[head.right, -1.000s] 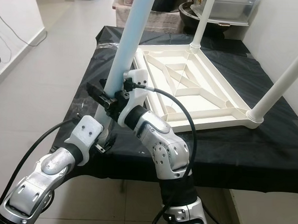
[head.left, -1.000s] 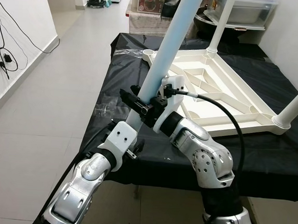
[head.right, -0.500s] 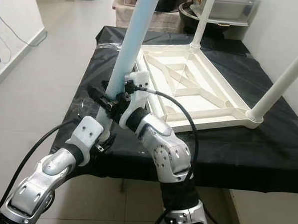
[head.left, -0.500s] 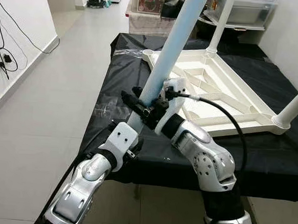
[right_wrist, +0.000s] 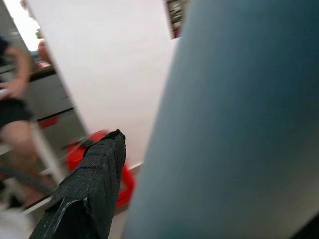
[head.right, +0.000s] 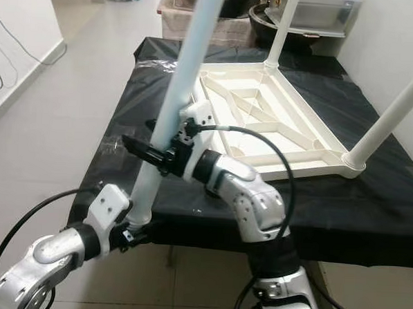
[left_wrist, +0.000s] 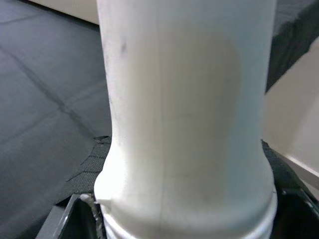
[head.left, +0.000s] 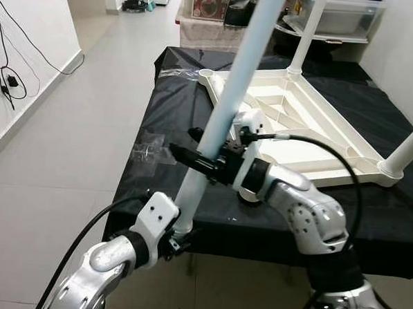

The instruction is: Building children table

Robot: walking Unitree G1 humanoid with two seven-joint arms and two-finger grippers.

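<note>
A long pale table leg (head.left: pixel 230 93) slants up from the near table edge towards the far right. My left gripper (head.left: pixel 178 235) is shut on its lower end, at the front edge; in the left wrist view that end (left_wrist: pixel 184 124) sits between the fingers. My right gripper (head.left: pixel 196 157) is shut on the leg about a third of the way up, one black finger (right_wrist: pixel 84 199) beside the leg in its wrist view. The white tabletop (head.left: pixel 330 176) lies upside down on the black-covered table (head.left: pixel 167 111), with two legs (head.left: pixel 306 32) (head.left: pixel 411 148) standing in its corners and an empty corner socket (head.left: pixel 206 73) at the far left.
Open tiled floor (head.left: pixel 70 120) runs along the left of the table, with cables (head.left: pixel 6 82) on the left wall. Shelves and bins (head.left: pixel 338 16) stand behind the table. A blurred person (right_wrist: pixel 15 99) appears in the right wrist view's background.
My left gripper has dropped lower and nearer, carrying the leg's lower end from above the cloth to the table's front edge. The right arm has moved slightly nearer and to the right, still gripping the leg.
</note>
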